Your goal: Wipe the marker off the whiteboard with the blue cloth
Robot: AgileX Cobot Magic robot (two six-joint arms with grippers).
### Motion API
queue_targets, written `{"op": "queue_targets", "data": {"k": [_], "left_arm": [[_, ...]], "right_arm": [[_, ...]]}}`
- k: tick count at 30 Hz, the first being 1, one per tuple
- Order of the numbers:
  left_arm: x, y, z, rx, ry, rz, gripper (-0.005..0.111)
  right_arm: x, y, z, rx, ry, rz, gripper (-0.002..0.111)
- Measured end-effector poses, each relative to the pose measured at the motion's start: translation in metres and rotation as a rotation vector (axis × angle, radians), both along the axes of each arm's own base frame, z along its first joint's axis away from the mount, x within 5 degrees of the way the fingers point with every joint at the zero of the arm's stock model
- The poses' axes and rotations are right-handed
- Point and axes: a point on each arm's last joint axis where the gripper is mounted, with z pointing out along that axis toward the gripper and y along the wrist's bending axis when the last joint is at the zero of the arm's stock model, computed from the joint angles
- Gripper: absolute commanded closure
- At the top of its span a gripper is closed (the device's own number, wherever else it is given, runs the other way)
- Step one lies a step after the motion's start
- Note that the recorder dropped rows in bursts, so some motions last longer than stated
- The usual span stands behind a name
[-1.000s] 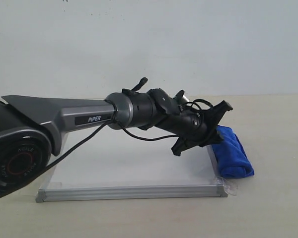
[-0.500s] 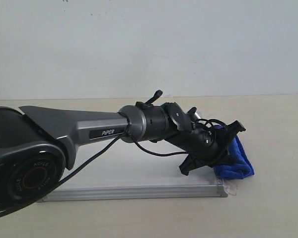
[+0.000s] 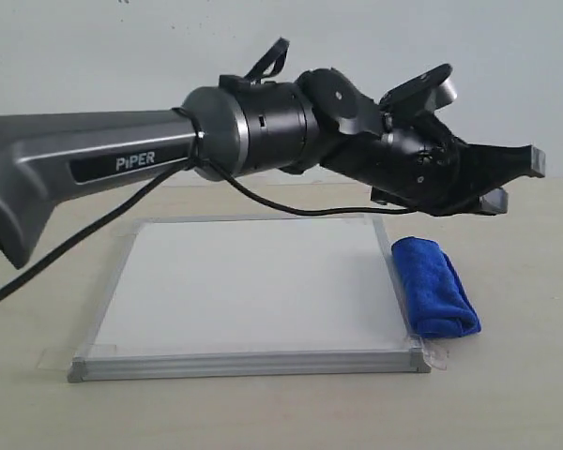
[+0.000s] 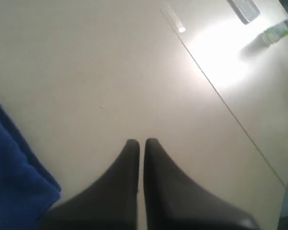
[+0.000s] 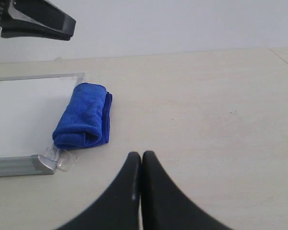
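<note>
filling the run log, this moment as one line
left tool shut, empty, in air | right tool shut, empty | blue cloth lying beside whiteboard | no marker visible

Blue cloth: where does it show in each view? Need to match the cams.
Exterior: blue cloth lies beside the whiteboard's right frame edge, under the left gripper.
Left wrist: blue cloth is cut off by the picture's edge, near the left gripper.
Right wrist: blue cloth lies by the whiteboard's taped corner.
Shared landmark: the left gripper, in all three.
</note>
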Motion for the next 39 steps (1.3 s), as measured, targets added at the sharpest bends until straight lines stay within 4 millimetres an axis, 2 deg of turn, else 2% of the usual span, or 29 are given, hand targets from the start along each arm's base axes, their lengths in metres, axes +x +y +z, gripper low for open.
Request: {"op": "queue_targets", "data": {"k": [3,6,12,16,21,27,33,39], "left_arm": [[-0.014,0.004,0.019,0.078,-0.061,-0.100,0.103],[-0.029,0.015,0.026,0.180,-0.104,-0.194,0.103],[-0.059,0.037,0.045,0.237,-0.144,-0.275,0.103],[-0.080,0.058,0.061,0.259,-0.189,-0.294,0.103],[-0.104,0.094,0.082,0.274,-0.260,-0.253,0.103],[-0.140,0.128,0.116,0.280,-0.407,-0.261,0.103],[-0.163,0.144,0.149,0.241,-0.504,-0.244,0.103],[-0.170,0.150,0.160,0.226,-0.537,-0.237,0.103]], "right_arm": [[0.000,0.000,0.000,0.000,0.000,0.000,0.108],[0.000,0.000,0.000,0.000,0.000,0.000,0.108],[0.000,0.000,0.000,0.000,0.000,0.000,0.108],[0.000,0.000,0.000,0.000,0.000,0.000,0.108],[0.000,0.000,0.000,0.000,0.000,0.000,0.108],[0.000,0.000,0.000,0.001,0.000,0.000,0.108],[0.000,0.000,0.000,0.001,0.000,0.000,0.108],[0.000,0.000,0.000,0.001,0.000,0.000,0.108]]}}
